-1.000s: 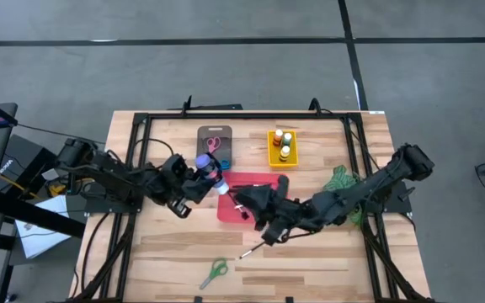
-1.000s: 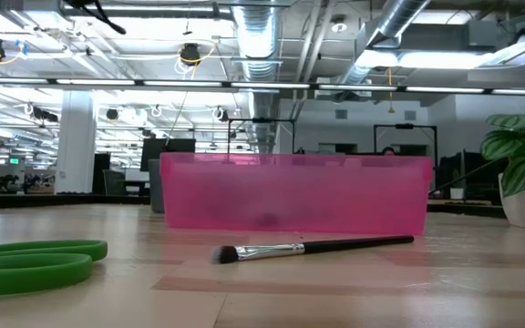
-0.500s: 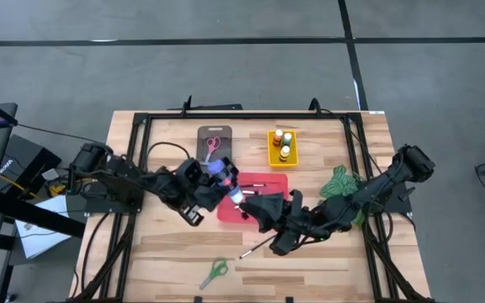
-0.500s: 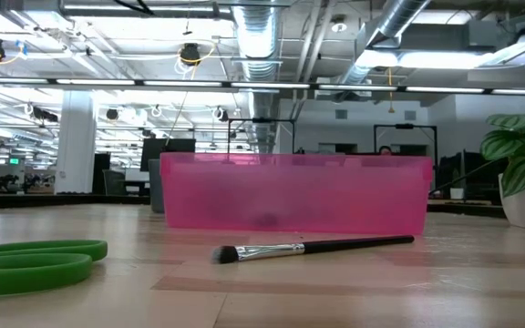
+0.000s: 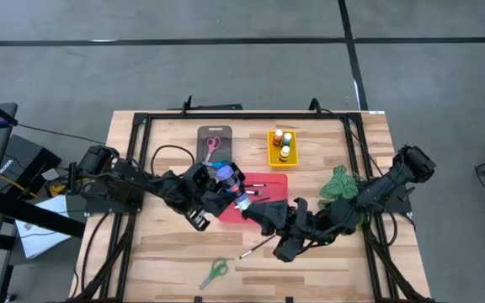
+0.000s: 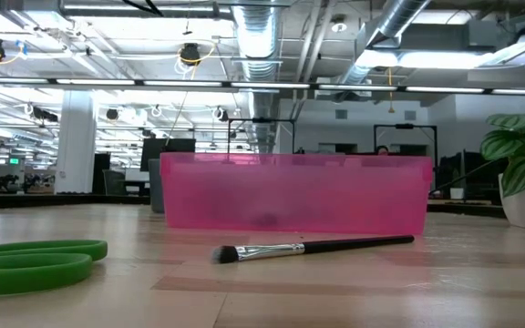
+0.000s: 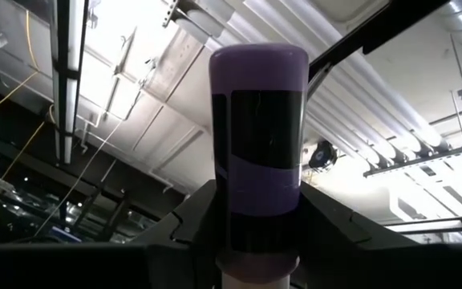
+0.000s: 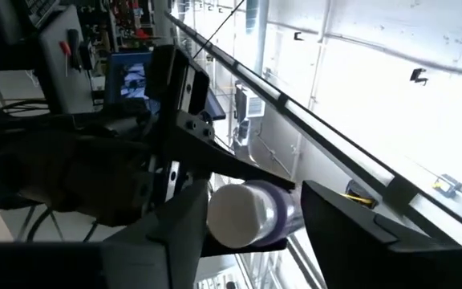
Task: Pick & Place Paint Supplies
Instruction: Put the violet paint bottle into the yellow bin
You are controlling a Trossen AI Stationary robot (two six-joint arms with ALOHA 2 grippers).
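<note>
Holding a purple paint bottle [image 7: 258, 144] between its two dark fingers, the left tool [image 5: 226, 187] sits over the near-left corner of the red tray [image 5: 269, 182] at the middle of the desk [image 5: 167, 246]. The bottle is purple with a black label band; no writing can be read on it from the left wrist view, and its white cap end [image 8: 235, 215] faces the other arm.

Meeting it from the opposite side, the right tool [image 5: 263, 212] has its fingers [image 8: 345, 225] spread on either side of that white cap, not clearly pressing on it, so the bottle appears carried by the left tool alone.

Elsewhere on the desk:
- A dark-handled paintbrush [image 6: 313, 248] lies flat on the wood just in front of the tray, which looks translucent pink in the low view; the high view shows it [image 5: 255, 247] near the right arm.
- Green-handled scissors [image 5: 215, 272] lie near the front edge, well apart from the tray.
- Pink-handled scissors [image 5: 213, 144] rest in the grey tray [image 5: 223, 155] toward the back.
- Small bottles [image 5: 285, 144] stand in the yellow tray [image 5: 274, 156] beside it.
- At least three thin brushes [image 5: 255, 186] lie inside the red tray.
- A green leafy plant [image 5: 342, 180] sits at the right side.

No brand names or other text are legible anywhere.
</note>
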